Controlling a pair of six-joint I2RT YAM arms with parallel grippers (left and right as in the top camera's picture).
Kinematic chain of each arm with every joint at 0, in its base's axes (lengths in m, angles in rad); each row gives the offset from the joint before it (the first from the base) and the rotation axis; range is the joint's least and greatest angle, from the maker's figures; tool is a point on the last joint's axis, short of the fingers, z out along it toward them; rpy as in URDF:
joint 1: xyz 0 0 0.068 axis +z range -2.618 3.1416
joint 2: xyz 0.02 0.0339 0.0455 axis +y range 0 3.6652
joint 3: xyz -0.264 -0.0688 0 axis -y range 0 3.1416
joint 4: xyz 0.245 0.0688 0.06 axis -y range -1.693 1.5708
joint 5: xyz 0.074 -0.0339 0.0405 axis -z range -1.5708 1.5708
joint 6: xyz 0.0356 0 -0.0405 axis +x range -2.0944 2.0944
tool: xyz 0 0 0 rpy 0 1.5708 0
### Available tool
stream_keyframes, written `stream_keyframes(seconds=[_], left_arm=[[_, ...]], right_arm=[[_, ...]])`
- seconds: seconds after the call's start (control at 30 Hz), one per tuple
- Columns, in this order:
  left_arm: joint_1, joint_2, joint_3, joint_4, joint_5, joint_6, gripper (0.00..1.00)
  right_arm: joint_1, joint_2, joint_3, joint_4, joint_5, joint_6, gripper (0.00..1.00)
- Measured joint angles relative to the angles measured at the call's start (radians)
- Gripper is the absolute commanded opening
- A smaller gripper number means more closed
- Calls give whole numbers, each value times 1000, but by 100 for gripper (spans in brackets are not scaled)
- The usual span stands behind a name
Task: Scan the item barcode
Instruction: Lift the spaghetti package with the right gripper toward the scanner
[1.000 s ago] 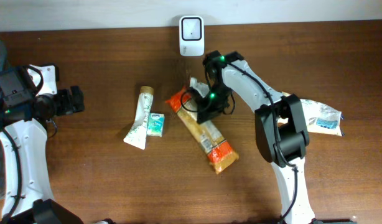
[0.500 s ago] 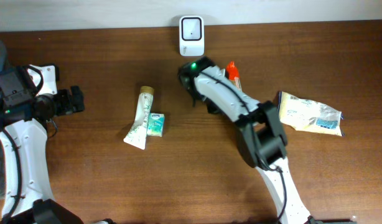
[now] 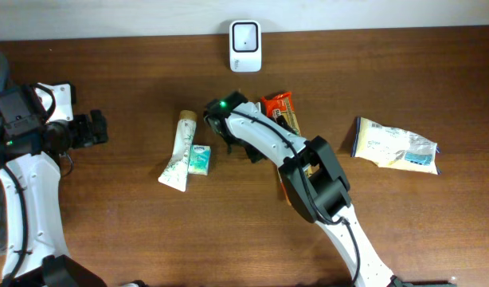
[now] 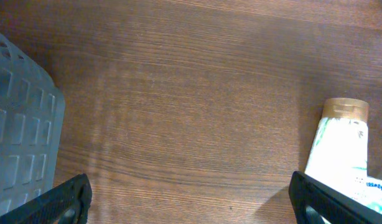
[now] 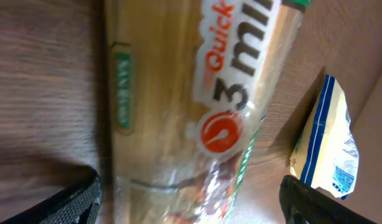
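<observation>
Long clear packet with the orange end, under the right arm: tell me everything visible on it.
The long clear plastic packet shows pale yellow contents, print reading Quick and 3 min, an orange clock symbol and green trim. Overhead, its orange end and part of its yellow middle show, near the white box-shaped scanner; the right arm covers most of it. It seems to lie flat on the brown wooden table, under the right gripper, whose fingers stand wide open on either side, not clamping it.

Table layout from above.
Scanner [image 3: 245, 45] at far edge; orange pack [image 3: 278, 108] partly under right arm [image 3: 264, 139]; tube [image 3: 179, 150] just beside teal box [image 3: 199, 159]; yellow bag [image 3: 396, 145] well apart.
</observation>
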Motion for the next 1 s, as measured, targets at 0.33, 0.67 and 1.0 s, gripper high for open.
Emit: stream_keyframes(seconds=[0.33,0.67,1.0], left_arm=[[0,0,0,0,0,0,99],[0,0,0,0,0,0,99],[0,0,0,0,0,0,99]], right_arm=[[-54,-2,5,44,-79,-72,66],[-70,-54,-116,112,-89,-51,39],[-77,-66,-124,98,-71,-81,4]])
